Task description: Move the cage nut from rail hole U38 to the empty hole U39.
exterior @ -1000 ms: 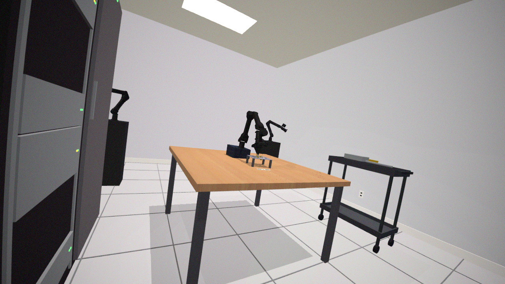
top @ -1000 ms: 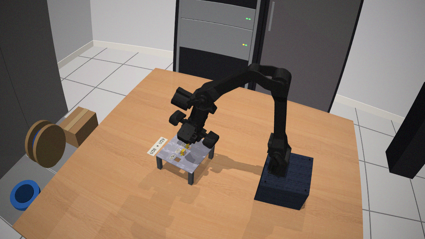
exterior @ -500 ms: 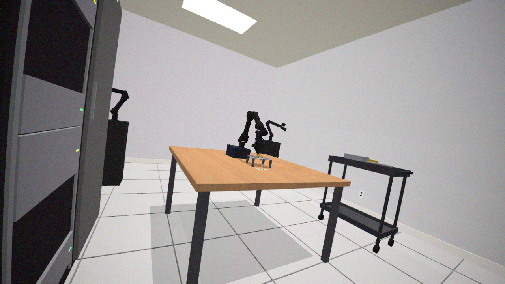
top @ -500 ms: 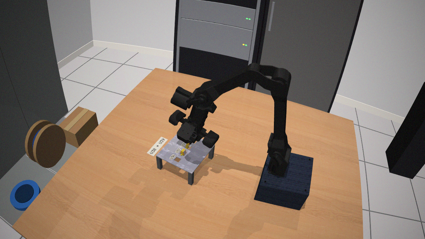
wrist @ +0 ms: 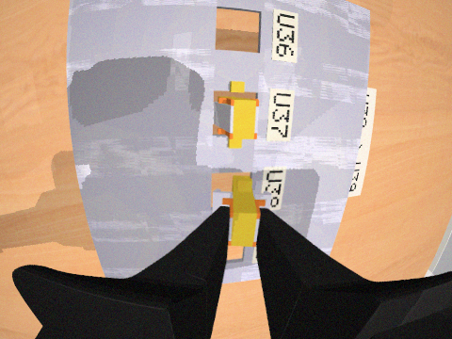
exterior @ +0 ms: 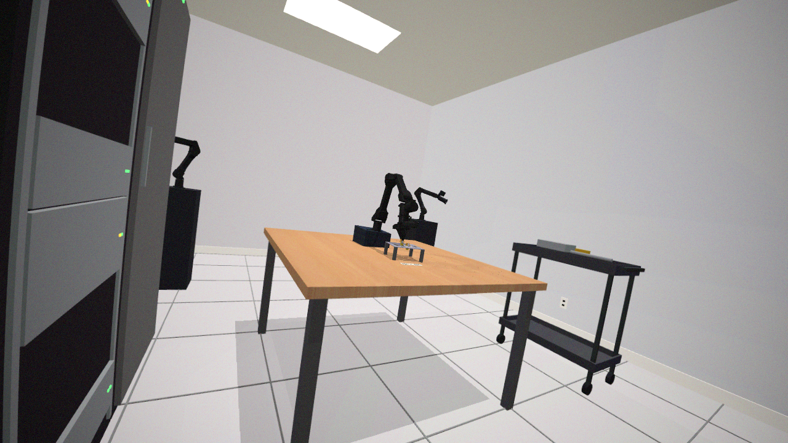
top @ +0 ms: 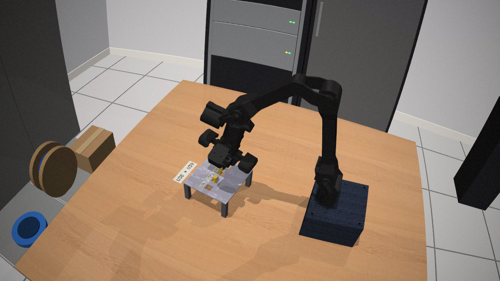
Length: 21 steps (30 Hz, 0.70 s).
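While a yellow cage nut [top: 220, 171] [wrist: 245, 228] is clamped between the fingertips of the black gripper [top: 220, 168] [exterior: 402, 240] [wrist: 243, 217], part of hole U38 [wrist: 220, 183] is left uncovered just beside it. In the wrist view, the held nut is seen over the stretch between that hole and the next one [wrist: 236, 254], which is partly hidden by the nut and the fingers. Whether the nut is touching the plate [top: 199, 173] [exterior: 414, 247] [wrist: 141, 151] cannot be told, and its spring wings cannot be judged from beneath.

The other yellow nut [top: 215, 179] [wrist: 245, 119] is seated in the hole beside the U37 label [top: 209, 177] [wrist: 281, 114], apart from the gripper. Through the open U36 hole [top: 208, 187] [wrist: 237, 29], wood is seen.

The plate is held up on short legs above the wooden table [top: 157, 223] [exterior: 341, 264]. Beside it, a paper strip [top: 185, 173] [exterior: 409, 264] [wrist: 364, 141] is laid on the wood, marked with an arrow from U38 to U39 in the top view. The arm [top: 328, 132] [exterior: 383, 198] is mounted on a dark blue block [top: 346, 195] [exterior: 361, 235].
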Each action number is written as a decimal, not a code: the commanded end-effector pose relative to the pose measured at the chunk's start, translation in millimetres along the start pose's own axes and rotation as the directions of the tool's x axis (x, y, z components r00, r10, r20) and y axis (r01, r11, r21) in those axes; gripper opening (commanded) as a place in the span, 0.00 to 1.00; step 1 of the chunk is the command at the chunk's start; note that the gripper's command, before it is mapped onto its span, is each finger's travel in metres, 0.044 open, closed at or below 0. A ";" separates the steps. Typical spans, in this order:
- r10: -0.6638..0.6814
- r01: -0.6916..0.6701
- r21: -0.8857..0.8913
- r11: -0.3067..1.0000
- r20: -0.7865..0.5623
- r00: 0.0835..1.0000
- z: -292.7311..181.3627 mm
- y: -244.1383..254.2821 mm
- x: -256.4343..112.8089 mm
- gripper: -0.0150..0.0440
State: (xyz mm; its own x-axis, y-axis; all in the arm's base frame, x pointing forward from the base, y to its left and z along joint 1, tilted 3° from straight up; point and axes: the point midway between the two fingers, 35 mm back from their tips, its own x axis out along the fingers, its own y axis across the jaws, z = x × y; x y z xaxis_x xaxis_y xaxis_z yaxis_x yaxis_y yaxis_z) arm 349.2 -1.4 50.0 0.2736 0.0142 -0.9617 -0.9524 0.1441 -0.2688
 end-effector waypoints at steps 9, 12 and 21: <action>0.009 -0.009 -0.004 1.000 0.003 1.000 0.4 -0.5 -0.9 0.31; 0.009 -0.009 -0.004 1.000 0.003 1.000 0.4 -0.6 -1.5 0.31; 0.009 -0.009 -0.004 1.000 0.003 1.000 0.4 -0.8 -2.6 0.31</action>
State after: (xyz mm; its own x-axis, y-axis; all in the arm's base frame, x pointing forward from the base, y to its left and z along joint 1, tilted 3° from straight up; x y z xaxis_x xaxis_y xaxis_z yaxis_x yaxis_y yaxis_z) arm 349.5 -1.6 52.3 0.2664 0.0148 -0.9638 -0.9544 0.1441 -0.2616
